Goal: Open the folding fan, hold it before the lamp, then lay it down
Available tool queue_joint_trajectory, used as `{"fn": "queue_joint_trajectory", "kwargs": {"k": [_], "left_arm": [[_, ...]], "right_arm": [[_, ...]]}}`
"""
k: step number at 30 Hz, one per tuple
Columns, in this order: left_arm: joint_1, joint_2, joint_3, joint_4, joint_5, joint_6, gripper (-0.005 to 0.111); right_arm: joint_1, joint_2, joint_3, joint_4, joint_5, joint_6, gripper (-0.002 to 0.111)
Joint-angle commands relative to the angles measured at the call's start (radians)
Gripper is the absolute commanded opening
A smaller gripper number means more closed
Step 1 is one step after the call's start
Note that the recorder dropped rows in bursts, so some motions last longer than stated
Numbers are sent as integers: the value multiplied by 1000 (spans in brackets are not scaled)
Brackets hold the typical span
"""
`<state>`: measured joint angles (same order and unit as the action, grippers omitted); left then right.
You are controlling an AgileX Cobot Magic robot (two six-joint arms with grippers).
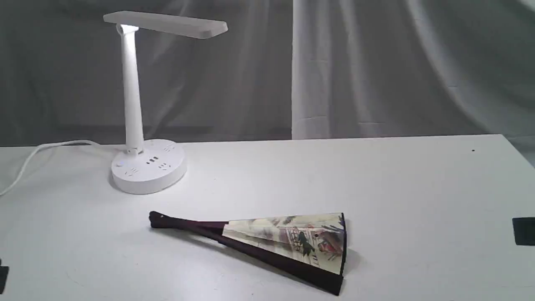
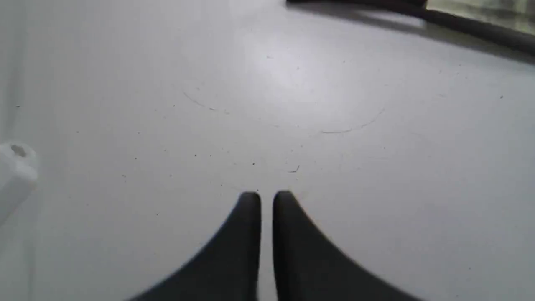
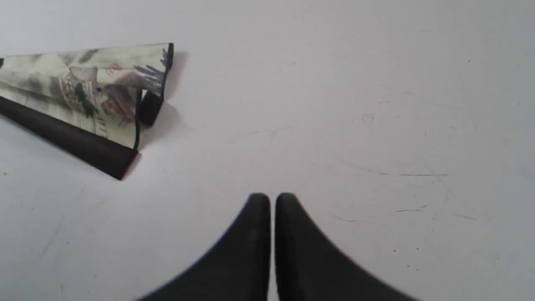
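A white table (image 1: 418,188) fills the front of the room, and its top has fine thin scratches (image 3: 422,174). One small black speck (image 1: 473,150) sits near its far right corner. Behind it hangs a grey curtain (image 1: 209,92), and beside that a white curtain (image 1: 376,62), both in soft folds.

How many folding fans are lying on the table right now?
1. The folding fan lies partly open on the table, nearer the camera than the lamp and to its right in the exterior view. No other shows.
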<state>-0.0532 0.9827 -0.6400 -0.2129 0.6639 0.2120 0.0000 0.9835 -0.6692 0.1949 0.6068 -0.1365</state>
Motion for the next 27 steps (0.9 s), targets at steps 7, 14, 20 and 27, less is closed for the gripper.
{"fn": "queue_joint_trajectory", "kwargs": {"k": [7,14,20,27], "left_arm": [[3,248,-31,-279,-111,324,36],[-29,449,-185,-271,-28,353,36],[-152,583,-301,-98,-50,391,36],[-243,744,-433,-20,-89,427,53]], "right_arm": [[1,87,-8,60,-13,-74,37],[1,134,-8,64,-8,-76,37],[1,164,-2,64,-3,-76,37],[1,164,4,64,-8,-106,37]]}}
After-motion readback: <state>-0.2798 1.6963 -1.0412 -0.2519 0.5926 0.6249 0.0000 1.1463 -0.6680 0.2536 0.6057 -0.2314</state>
